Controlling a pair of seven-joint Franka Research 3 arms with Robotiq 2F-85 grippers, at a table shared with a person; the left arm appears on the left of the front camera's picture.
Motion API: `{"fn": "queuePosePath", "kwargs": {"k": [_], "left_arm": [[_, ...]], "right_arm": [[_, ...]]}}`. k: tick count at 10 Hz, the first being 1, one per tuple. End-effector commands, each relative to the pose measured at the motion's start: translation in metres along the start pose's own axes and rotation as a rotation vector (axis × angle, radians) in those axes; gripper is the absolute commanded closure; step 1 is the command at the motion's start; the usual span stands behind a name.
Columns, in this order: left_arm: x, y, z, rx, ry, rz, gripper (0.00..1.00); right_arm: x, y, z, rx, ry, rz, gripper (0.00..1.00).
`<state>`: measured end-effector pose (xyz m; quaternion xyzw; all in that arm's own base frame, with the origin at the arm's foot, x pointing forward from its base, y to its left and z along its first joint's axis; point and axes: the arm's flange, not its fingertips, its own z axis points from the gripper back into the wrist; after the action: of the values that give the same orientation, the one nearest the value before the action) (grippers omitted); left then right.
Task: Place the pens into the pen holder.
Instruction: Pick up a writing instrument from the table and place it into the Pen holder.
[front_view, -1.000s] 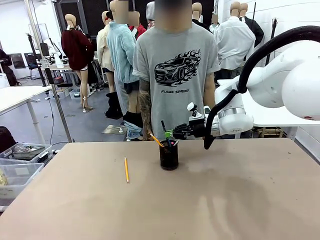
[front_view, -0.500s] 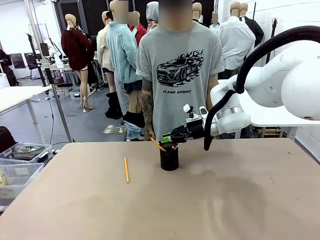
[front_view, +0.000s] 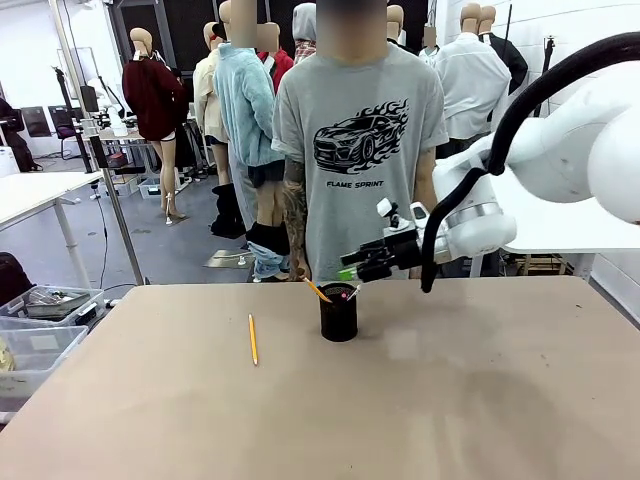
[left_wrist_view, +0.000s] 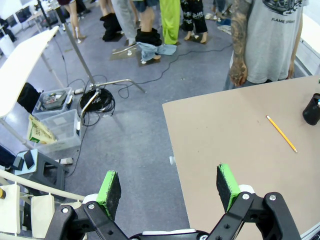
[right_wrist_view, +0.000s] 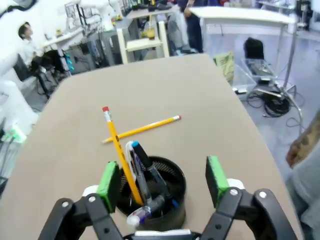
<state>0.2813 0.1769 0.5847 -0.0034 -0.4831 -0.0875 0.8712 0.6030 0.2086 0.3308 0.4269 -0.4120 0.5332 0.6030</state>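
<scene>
The person's grey T-shirt (front_view: 360, 140) reads "FLAME SPRINT" in black beneath a printed car with flames.

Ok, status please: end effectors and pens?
Right end effector open over pen holder. Left end effector open. One pencil loose on table, nothing blocking it.

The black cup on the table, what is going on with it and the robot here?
The right arm holds its jaws open and empty just above the black mesh cup, which has a yellow pencil and some pens standing in it. One more yellow pencil lies on the table to the cup's left, not yet put in. The left jaws stand open, holding nothing, beyond the table's edge. A person stands at the far side, arms down.
</scene>
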Motion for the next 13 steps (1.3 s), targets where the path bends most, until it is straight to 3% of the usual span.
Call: {"fn": "queuePosePath", "kwargs": {"k": [1, 3, 5, 9, 10, 11, 12, 13], "left_arm": [[0.000, 0.001, -0.001, 0.011, -0.007, 0.017, 0.00], [0.000, 0.001, -0.001, 0.011, -0.007, 0.017, 0.00], [0.000, 0.001, -0.001, 0.011, -0.007, 0.017, 0.00], [0.000, 0.001, -0.001, 0.011, -0.007, 0.017, 0.00], [0.000, 0.001, -0.001, 0.011, -0.007, 0.017, 0.00], [0.000, 0.001, -0.001, 0.011, -0.007, 0.017, 0.00], [0.000, 0.001, -0.001, 0.011, -0.007, 0.017, 0.00], [0.000, 0.001, -0.001, 0.011, -0.007, 0.017, 0.00]], "right_arm": [[0.022, 0.035, 0.052, -0.140, 0.151, 0.054, 0.00], [0.043, 0.062, 0.109, -0.313, 0.357, 0.011, 0.00], [0.053, 0.085, 0.149, -0.449, 0.493, -0.054, 0.00], [0.055, 0.128, 0.239, -0.732, 0.817, -0.453, 0.00], [0.051, 0.133, 0.255, -0.718, 0.918, -0.536, 0.00], [0.048, 0.138, 0.272, -0.801, 0.988, -0.624, 0.00], [0.044, 0.144, 0.292, -0.899, 0.973, -0.701, 0.00], [0.043, 0.146, 0.296, -0.904, 0.951, -0.698, 0.00]]}}
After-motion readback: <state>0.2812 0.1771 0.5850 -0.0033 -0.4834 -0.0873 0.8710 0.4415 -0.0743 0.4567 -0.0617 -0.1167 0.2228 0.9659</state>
